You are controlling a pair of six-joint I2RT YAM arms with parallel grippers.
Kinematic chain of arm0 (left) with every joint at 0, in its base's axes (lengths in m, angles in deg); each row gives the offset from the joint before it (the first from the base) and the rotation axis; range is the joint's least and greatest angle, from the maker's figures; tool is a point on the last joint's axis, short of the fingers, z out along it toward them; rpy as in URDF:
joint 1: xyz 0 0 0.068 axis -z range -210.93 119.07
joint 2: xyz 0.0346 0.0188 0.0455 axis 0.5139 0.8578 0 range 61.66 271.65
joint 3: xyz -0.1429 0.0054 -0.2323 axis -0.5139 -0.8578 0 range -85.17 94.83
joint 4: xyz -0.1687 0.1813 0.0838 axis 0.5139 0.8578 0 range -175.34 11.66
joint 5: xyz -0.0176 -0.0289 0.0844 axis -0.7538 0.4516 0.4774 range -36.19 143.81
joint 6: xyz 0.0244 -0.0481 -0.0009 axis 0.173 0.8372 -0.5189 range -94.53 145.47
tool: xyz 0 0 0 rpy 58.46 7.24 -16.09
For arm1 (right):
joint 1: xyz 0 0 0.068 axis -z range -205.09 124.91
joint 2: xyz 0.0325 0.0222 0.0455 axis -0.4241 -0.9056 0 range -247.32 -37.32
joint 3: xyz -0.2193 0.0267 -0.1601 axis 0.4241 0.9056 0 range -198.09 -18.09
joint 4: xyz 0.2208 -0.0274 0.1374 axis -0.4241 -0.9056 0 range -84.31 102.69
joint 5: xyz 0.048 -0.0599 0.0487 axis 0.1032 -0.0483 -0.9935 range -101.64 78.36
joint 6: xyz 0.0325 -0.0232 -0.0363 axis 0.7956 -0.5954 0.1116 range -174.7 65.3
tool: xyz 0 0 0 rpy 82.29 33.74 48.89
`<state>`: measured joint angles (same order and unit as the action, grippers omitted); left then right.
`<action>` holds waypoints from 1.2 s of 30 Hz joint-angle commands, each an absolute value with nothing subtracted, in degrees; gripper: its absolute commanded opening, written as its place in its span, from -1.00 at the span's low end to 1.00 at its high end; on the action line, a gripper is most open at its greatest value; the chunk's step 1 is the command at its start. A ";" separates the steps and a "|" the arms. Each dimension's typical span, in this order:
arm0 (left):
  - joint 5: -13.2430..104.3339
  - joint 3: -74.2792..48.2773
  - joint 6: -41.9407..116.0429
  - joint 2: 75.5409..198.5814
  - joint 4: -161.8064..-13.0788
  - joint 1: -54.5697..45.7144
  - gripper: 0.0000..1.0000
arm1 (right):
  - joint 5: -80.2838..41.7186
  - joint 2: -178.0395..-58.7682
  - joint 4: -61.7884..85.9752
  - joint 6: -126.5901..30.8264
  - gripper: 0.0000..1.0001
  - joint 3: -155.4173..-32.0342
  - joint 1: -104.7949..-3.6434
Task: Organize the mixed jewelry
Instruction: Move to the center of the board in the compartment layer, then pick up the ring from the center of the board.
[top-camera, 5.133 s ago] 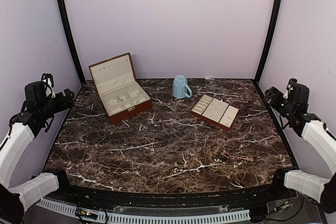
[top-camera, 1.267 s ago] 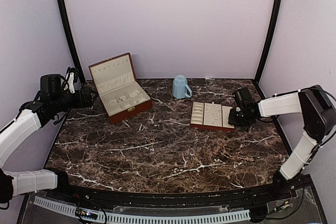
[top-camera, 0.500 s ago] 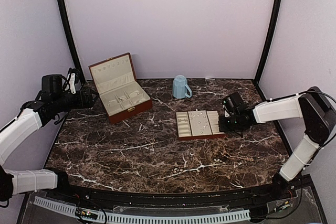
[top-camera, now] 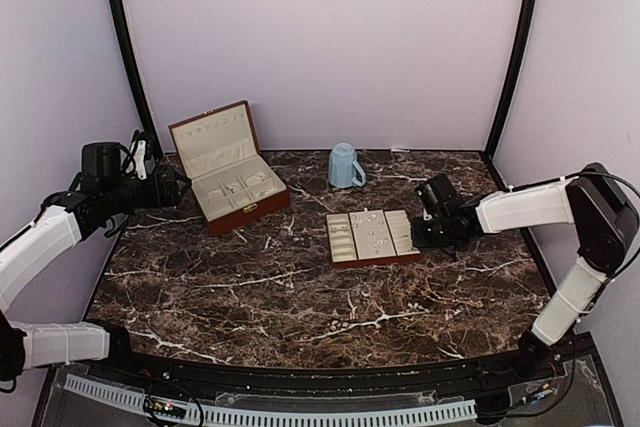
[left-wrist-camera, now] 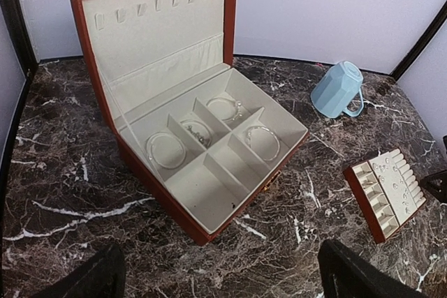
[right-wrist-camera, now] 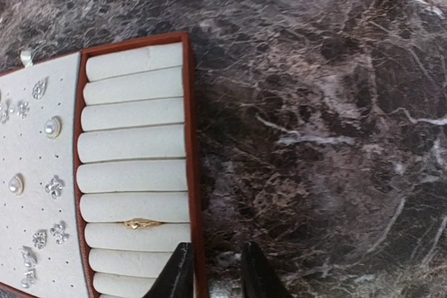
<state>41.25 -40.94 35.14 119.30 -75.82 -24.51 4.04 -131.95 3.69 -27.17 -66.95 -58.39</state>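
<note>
Jewelry tray [top-camera: 372,261] sits ctr-right in top view on the marble table [top-camera: 300,297], long side across the frame. The mixed jewelry [right-wrist-camera: 54,187] is on its flat cream panel: in R wrist view, at frame left, small silvery studs plus a few pearl-like ones, spread apart from each other. Next panel over = ring rolls, w/ one gold ring [right-wrist-camera: 143,223] tucked btwn two rolls near the bottom. R gripper [right-wrist-camera: 215,273] at bottom edge of that view: jaws slightly parted, astride the tray's red-brown rim, marble showing btwn rim and the outer finger, so not clamped on it. L gripper [left-wrist-camera: 222,259] gapes wide, nothing btwn its fingers [left-wrist-camera: 91,277], facing the open jewelry box [left-wrist-camera: 160,33] at upper left of top view. Box compartments hold thin bracelets [left-wrist-camera: 166,150]. Blue mug [top-camera: 345,166] at back ctr, apart from box and tray.
</note>
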 commanded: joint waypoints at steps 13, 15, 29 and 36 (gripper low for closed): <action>40.73 -37.56 35.14 122.20 -78.00 -17.45 0.98 | 3.05 -123.10 -2.63 -27.21 -0.13 -77.72 -68.48; 39.67 -35.24 35.47 123.29 -77.60 -17.40 0.98 | 3.65 -125.82 -3.47 -27.40 -0.13 -81.10 -72.32; 44.70 -36.14 33.61 122.31 -78.54 -17.30 0.98 | -0.22 -153.37 -5.29 -29.07 -0.17 -105.63 -86.79; 47.17 -36.27 32.86 120.93 -77.86 -17.30 0.98 | -2.00 -160.60 -6.79 -29.18 -0.17 -111.35 -86.97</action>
